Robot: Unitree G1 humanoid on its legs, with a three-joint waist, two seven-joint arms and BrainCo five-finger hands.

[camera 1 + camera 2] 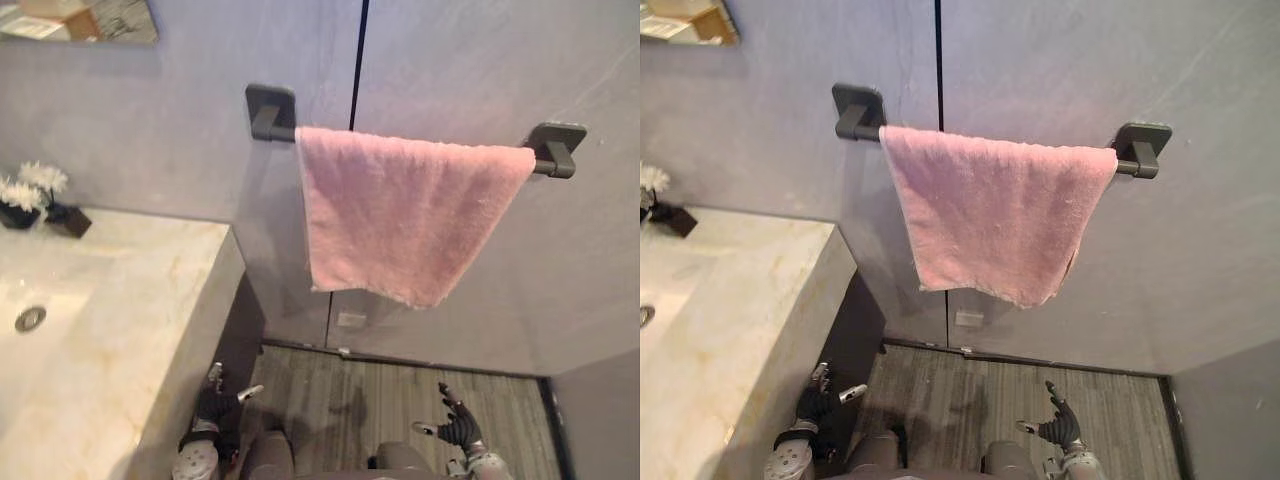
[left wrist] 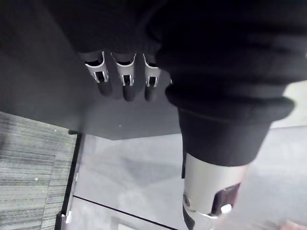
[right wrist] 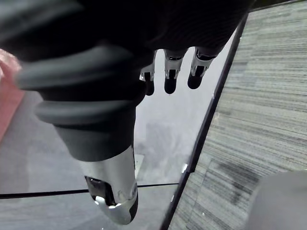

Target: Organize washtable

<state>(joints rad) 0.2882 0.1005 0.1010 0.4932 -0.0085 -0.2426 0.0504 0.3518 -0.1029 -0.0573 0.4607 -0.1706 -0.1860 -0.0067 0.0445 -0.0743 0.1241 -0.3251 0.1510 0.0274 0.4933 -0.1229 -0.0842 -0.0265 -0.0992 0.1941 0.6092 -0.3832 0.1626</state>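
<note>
Left eye view: a pink towel (image 1: 405,215) hangs folded over a dark towel bar (image 1: 555,150) on the grey wall (image 1: 150,120), just above centre toward 1 o'clock. It is draped across the rail so that its own weight keeps it there, and the lower hem slants. At 8 o'clock lies the pale stone counter (image 1: 150,290) with a sink basin (image 1: 55,300). The part of the basin in view shows just its drain (image 1: 30,318). At 9 o'clock a dark pot (image 1: 68,220) holding white flowers (image 1: 30,188) stands back against the wall, out of the basin's way.

Right eye view: the left robot hand (image 1: 820,402) is at 7 o'clock beside the counter's flank and the right robot hand (image 1: 1055,425) at 5 o'clock. Both are low over the striped floor (image 1: 940,400), well below the towel.

Left wrist view: the fingers (image 2: 127,81) are straight and loose, holding nothing.

Right wrist view: the fingers (image 3: 170,76) likewise hang relaxed and unloaded, with the towel's pink edge off to one side. The hanging looks done, in my judgement.
</note>
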